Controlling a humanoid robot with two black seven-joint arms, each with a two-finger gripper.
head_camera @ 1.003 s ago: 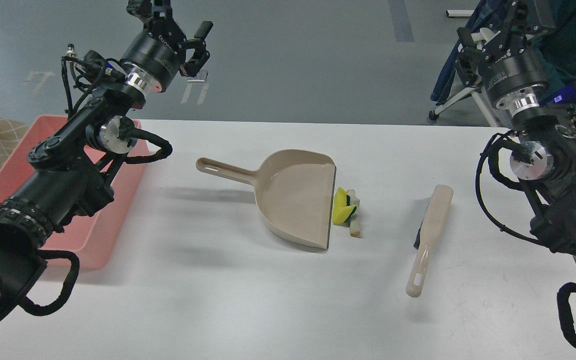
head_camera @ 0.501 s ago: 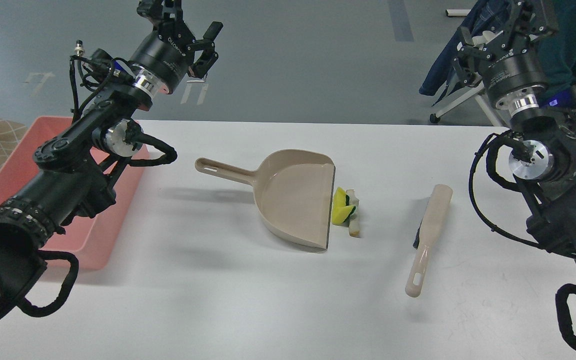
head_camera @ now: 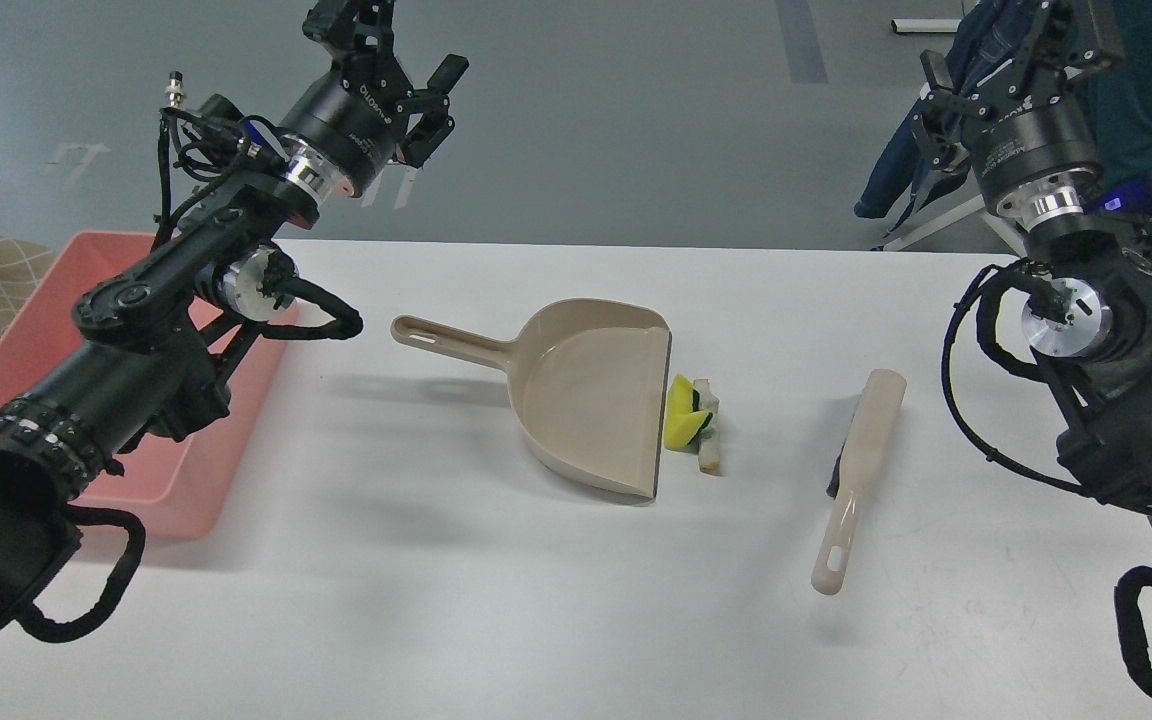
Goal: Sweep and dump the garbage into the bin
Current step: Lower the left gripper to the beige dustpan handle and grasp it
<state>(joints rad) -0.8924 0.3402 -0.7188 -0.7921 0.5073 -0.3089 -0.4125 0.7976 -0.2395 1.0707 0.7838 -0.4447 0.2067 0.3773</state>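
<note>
The garbage sits at frame centre, on the white table (head_camera: 456,600): a yellow sponge chunk (head_camera: 684,420) with a dark green side, touching the open lip of the beige dustpan (head_camera: 591,395), and a white bread slice (head_camera: 707,428) with tan crust just to its right. I judge both scraps light and soft — the sponge will spring back under pressure, the bread may crumble or smear if pressed. Neither wants pinching; they are better pushed into the pan.

The brush (head_camera: 858,475) lies right of centre, well apart from the scraps, with its slotted handle end pointing toward the lower frame. I would take it by that stiff, smooth handle, and the dustpan by its long handle at centre left. Both look like rigid, light plastic that may slide on the table.

The bin (head_camera: 151,490) — a shallow pink tub — sits at the left edge, partly hidden by my left arm.

My left gripper (head_camera: 406,60), upper left, has its fingers spread and holds nothing. My right gripper (head_camera: 1026,45), upper right, also has its fingers spread and holds nothing.

No object lies between either gripper and its tool.
</note>
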